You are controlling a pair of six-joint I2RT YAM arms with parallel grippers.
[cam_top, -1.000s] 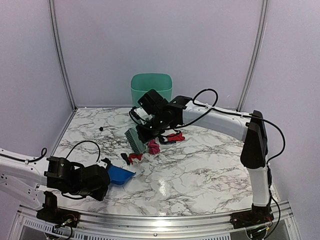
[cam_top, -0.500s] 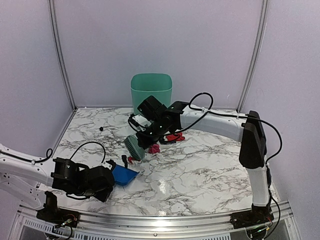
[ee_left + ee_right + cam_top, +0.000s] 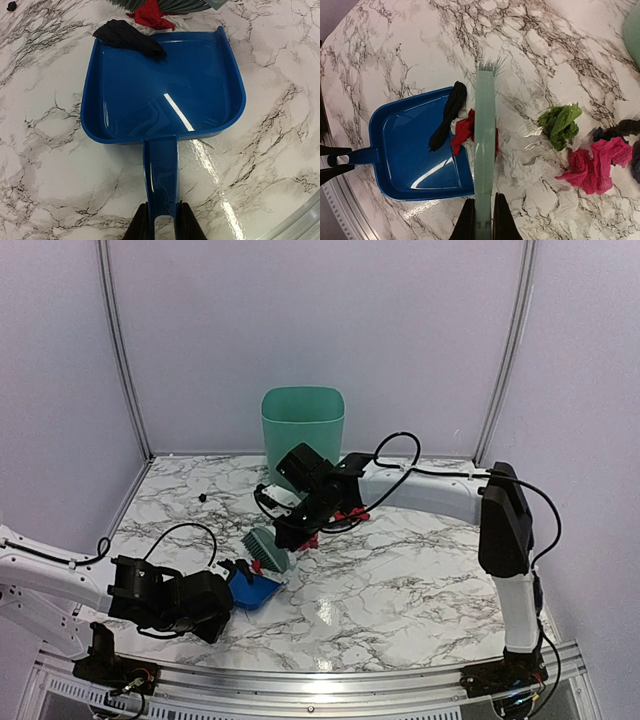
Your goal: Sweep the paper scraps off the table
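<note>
Left fingers [image 3: 140,226] clamped on blue dustpan [image 3: 160,95] handle, right fingers [image 3: 466,222] clamped on green brush [image 3: 484,130] handle; paper scraps [image 3: 352,513] look featherlight, soft, skittery, so push with bristles, no pinching: black scrap [image 3: 131,40] and red scrap [image 3: 464,131] at pan lip, green scrap [image 3: 560,122] and pink scrap [image 3: 595,160] farther right on tabletop [image 3: 395,50].

A blue dustpan [image 3: 160,90] lies flat, green brush [image 3: 484,150] at its mouth; teal bin [image 3: 303,420] behind, perhaps against the wall [image 3: 300,320].

1 dustpan [image 3: 160,85], 1 brush [image 3: 484,110], 1 bin [image 3: 302,420], 2 arms [image 3: 440,490] [image 3: 40,575], approx 10 paper scraps [image 3: 560,125], exact no. unclear.
</note>
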